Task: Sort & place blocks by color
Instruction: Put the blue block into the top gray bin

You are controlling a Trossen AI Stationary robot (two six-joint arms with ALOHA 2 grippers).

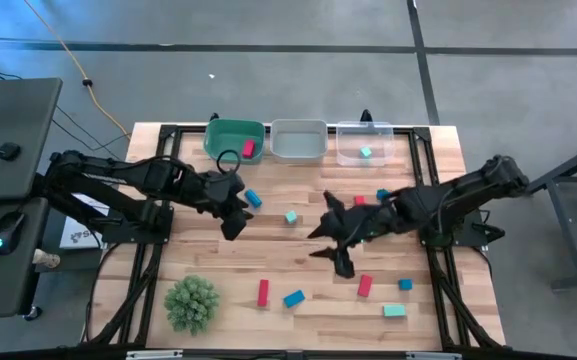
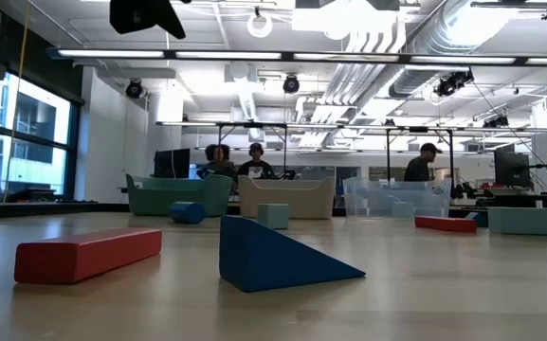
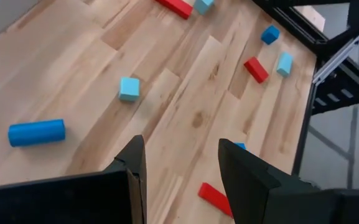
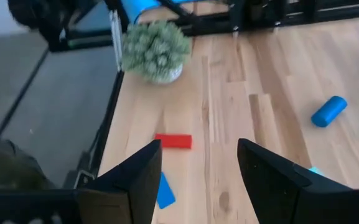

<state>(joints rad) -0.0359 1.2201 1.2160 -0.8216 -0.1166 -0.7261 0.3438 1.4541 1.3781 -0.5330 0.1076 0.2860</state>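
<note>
Both grippers hang above the wooden table (image 1: 168, 160) with their fingers apart and nothing between them. From the high view, the left gripper (image 1: 233, 215) hovers over bare wood on the left half, just beside a blue cylinder (image 1: 253, 198) and near a teal cube (image 1: 291, 216). The right gripper (image 1: 340, 250) hovers nearer the middle, with a small red block (image 1: 360, 200) and a teal block (image 1: 382, 194) close behind its arm.

Moving outward, loose blocks lie scattered over the front of the table: a red bar (image 1: 263, 292), a blue wedge-shaped piece (image 1: 294, 298), another red bar (image 1: 365, 286), a small blue cube (image 1: 405, 284) and a teal bar (image 1: 395, 310). A green spiky plant ball (image 1: 192, 302) sits at the front left.

Along the back edge stand 3 bins in a row: a green bin (image 1: 230, 128) with a red block (image 1: 249, 148) inside, a grey bin (image 1: 299, 126) that looks empty, and a clear bin (image 1: 353, 128) with a teal block (image 1: 366, 152) inside. Sorting seems barely started, since most blocks are out on the table.

These pieces look small, solid, rigid and light, with smooth faces that could slip. Judging by shape, cubes and bars are best pinched across 2 flat parallel sides near the middle. The cylinder may roll, so gripping its flat ends seems safer. The wedge's sloped face would likely squirt free.

People sit in the room beyond the table, well away from the arms.
</note>
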